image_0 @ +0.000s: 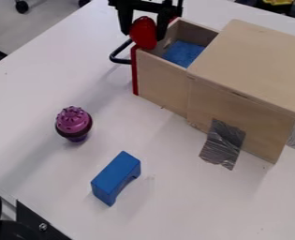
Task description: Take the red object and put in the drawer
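Now | hand (143,36) grasping red object (143,30) | at front of open drawer (162,83)

Seen from the camera side: toy cupcake (74,121) on table (43,89), left of cabinet (253,65); block (115,178) nearer, right of cupcake. Drawer (162,84) extends from cabinet's left end, cloth-like piece (183,53) inside, handle (113,56) on its front. Object (143,29) between fingers of gripper (143,35), at drawer's front edge; tape (223,143) runs from cabinet's near side onto table.
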You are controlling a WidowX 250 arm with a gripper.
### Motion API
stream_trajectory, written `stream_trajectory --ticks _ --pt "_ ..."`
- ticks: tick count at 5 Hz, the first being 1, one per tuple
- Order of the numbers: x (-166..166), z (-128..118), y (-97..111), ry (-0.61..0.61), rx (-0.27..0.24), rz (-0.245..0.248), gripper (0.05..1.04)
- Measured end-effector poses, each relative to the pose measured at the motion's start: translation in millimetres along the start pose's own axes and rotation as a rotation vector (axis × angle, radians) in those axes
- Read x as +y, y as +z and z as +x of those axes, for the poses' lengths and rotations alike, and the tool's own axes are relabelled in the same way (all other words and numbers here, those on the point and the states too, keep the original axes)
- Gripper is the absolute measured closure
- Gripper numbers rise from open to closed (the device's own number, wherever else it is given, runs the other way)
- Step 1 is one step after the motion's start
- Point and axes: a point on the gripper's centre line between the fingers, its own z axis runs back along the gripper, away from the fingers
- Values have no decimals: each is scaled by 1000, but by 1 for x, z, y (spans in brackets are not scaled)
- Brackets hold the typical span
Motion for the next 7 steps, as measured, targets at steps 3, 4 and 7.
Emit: stream_trajectory --ticks 3,4,7 --pt "-24 -15 -6 -186 -16 -36 311" --pt "-25 -16 -6 -202 -9 -35 311" --pt "-22 -19 0 -217 -19 -23 83"
